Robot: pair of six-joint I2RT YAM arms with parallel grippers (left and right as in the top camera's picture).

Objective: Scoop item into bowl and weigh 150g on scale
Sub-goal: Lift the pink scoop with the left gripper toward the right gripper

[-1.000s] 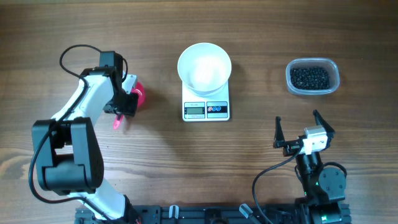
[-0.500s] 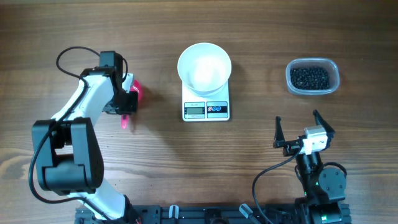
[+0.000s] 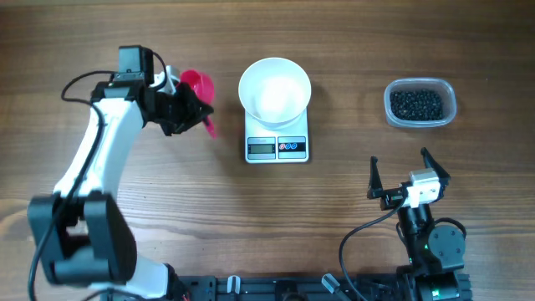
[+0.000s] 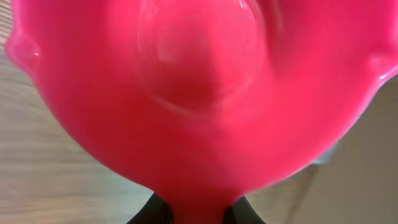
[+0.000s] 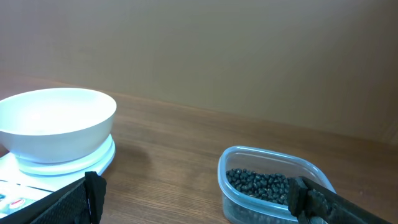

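The pink scoop point(image 3: 198, 86) is held by the left gripper point(image 3: 189, 109), whose jaws are clamped on the handle close to the cup. This grip was probably chosen so that the cup can be steered and tipped with little wobble. The scoop is carried over the wooden table point(image 3: 334, 226) just left of the scale point(image 3: 277, 144), and no beans can be made out in it, so the first load is judged not yet taken. The bowl point(image 3: 274, 90) is seated on the scale's platform, with the display and buttons left uncovered along one edge so that the reading can be followed during filling. Nothing is seen inside the bowl. The beans point(image 3: 417, 104) are kept in the clear tub point(image 3: 389, 99) well to the right of the scale, so the scoop is expected to have to be carried past the scale to reach them. The right gripper point(image 3: 400, 160) is parked on the display side of the scale and to its right, with its jaws spread wide and nothing between them. The left wrist view is largely blocked by the scoop's pink surface, with the table and background still seen below it on both sides and dark fingertips shown at the bottom edge. The display's digits cannot be read. In the right wrist view the scale is cut off at the left corner.
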